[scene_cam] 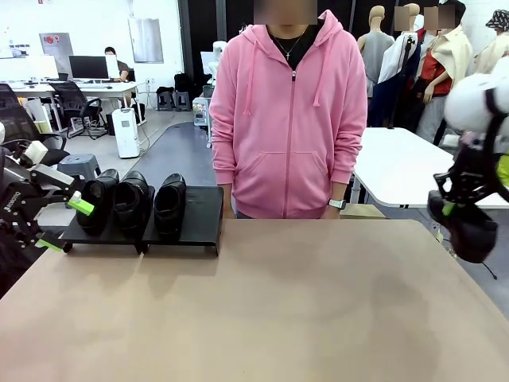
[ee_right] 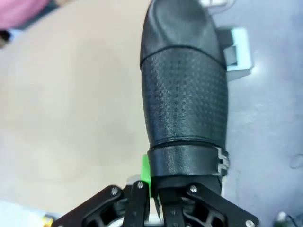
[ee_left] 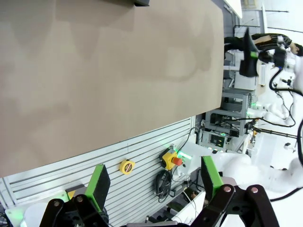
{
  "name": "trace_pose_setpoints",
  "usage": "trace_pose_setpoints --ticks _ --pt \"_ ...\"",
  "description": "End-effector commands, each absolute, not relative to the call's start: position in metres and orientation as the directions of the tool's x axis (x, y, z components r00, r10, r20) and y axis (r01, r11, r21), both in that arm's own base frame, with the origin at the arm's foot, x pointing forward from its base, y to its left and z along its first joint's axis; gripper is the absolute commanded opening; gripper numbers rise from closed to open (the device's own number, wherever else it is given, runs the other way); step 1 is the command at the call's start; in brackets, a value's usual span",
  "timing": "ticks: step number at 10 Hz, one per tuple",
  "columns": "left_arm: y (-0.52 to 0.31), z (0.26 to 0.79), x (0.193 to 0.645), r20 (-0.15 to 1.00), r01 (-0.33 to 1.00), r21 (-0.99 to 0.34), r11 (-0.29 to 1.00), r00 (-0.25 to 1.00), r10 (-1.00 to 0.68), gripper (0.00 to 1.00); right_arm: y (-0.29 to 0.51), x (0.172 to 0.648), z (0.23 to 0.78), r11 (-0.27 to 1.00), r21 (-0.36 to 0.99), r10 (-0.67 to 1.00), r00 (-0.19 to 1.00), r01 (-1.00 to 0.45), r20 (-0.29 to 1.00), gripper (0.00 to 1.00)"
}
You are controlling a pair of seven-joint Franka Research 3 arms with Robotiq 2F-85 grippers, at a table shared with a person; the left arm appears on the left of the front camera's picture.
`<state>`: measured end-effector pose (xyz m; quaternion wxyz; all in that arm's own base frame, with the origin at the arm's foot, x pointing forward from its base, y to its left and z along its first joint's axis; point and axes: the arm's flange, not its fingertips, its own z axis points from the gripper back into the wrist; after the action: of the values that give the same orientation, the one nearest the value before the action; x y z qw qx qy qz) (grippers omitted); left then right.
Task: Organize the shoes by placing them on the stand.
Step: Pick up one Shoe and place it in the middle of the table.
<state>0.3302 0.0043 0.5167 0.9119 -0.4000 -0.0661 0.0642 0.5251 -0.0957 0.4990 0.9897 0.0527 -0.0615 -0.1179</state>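
Three black glossy shoes [scene_cam: 99, 199] [scene_cam: 131, 199] [scene_cam: 169, 203] stand side by side on the low black stand [scene_cam: 203, 215] at the table's far left. My left gripper [scene_cam: 65, 224] [ee_left: 155, 179] hovers open just left of the stand, nothing between its green pads [ee_left: 99, 182]. A fourth shoe [scene_cam: 473, 231] [ee_right: 184, 94] hangs in the air off the table's right edge, with my right gripper [scene_cam: 455, 211] [ee_right: 154, 177] shut on its heel end. In the left wrist view that held shoe [ee_left: 248, 52] shows far off beyond the table.
A person in a pink hoodie [scene_cam: 290, 119] stands at the far side of the tan table [scene_cam: 278, 302], hands down. The stand's right section has bare room beside the third shoe. A white table [scene_cam: 406, 171] stands behind on the right.
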Motion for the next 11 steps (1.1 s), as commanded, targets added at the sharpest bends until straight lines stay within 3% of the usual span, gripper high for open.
trace_pose_setpoints --ticks 1,2,3,4,8,11 --pt "0.004 0.519 0.329 0.058 -0.073 -0.744 0.665 0.983 0.174 1.0 -0.094 0.452 0.5 0.979 0.192 -0.105 0.974 0.066 0.2 0.0" --pt "0.004 0.519 0.329 0.058 -0.073 -0.744 0.665 0.983 0.174 1.0 -0.102 0.444 0.498 0.965 0.254 -0.125 0.965 0.065 0.229 0.0" --pt "0.004 0.519 0.329 0.058 -0.073 -0.744 0.665 0.983 0.174 1.0 -0.117 0.463 0.492 0.967 0.233 -0.151 0.967 0.102 0.205 0.0" --pt "0.004 0.519 0.329 0.058 -0.073 -0.744 0.665 0.983 0.174 1.0 -0.096 0.453 0.511 0.976 0.179 -0.153 0.973 0.121 0.175 0.0" --pt "0.004 0.519 0.329 0.058 -0.073 -0.744 0.665 0.983 0.174 1.0 -0.089 0.451 0.488 0.973 0.201 -0.147 0.972 0.11 0.183 0.0" --pt "0.004 0.519 0.329 0.058 -0.073 -0.744 0.665 0.983 0.174 1.0 0.065 0.42 0.523 0.999 0.033 -0.022 0.962 0.014 0.272 0.0"
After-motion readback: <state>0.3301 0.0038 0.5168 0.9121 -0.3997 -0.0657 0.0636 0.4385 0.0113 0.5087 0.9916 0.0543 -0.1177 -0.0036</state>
